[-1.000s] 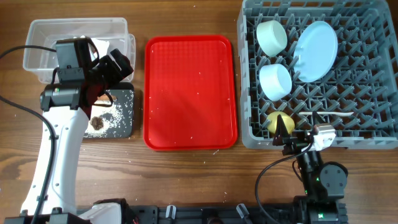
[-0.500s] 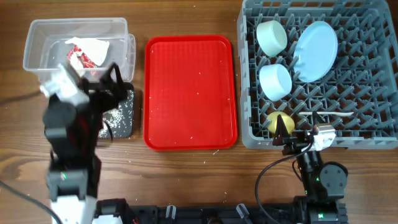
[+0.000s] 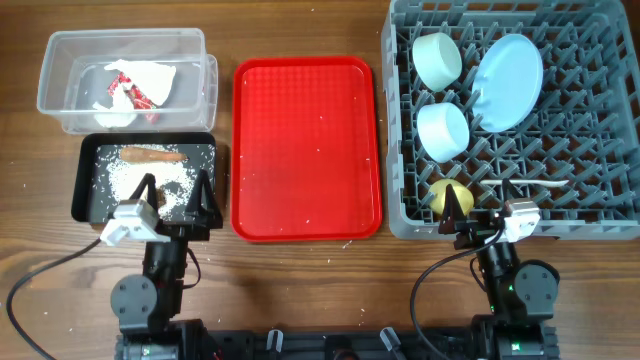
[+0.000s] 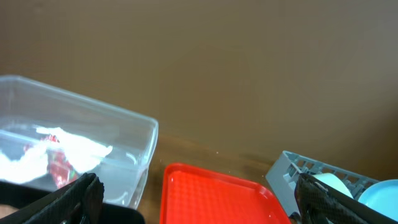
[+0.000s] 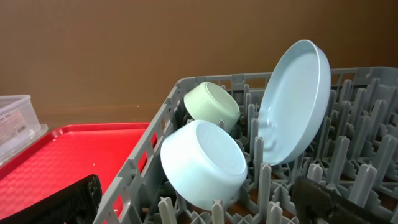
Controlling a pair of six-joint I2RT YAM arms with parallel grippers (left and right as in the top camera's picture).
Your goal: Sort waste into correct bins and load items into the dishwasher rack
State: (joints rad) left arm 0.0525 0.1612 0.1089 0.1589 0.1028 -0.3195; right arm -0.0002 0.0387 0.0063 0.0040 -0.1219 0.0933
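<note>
The clear tub (image 3: pixel 60 100) at the back left holds red-and-white wrappers (image 3: pixel 140 83) and a white scrap (image 3: pixel 114 116). It also shows in the left wrist view (image 4: pixel 134 155). The black tray (image 3: pixel 84 195) in front of it holds the brown stick (image 3: pixel 150 154) and rice grains (image 3: pixel 125 178). The dark lump is partly hidden. My left gripper (image 3: pixel 175 192) is open and empty over the tray's front edge. The grey rack (image 3: pixel 600 140) holds the plate (image 3: pixel 508 68), two bowls (image 3: pixel 437 58) (image 3: pixel 443 130), the yellow cup (image 3: pixel 442 190) and the spoon (image 3: pixel 530 185). My right gripper (image 3: pixel 480 203) is open and empty at the rack's front edge.
The large red tray (image 3: pixel 305 145) lies between the bins and the rack, with a few white specks on it. It shows in the left wrist view (image 4: pixel 217 196) and the right wrist view (image 5: pixel 56 155). Both arm bases sit at the table's front edge.
My left arm has pulled back from over the bins to the table's front edge, uncovering the black tray and the tub. The right arm has not moved.
</note>
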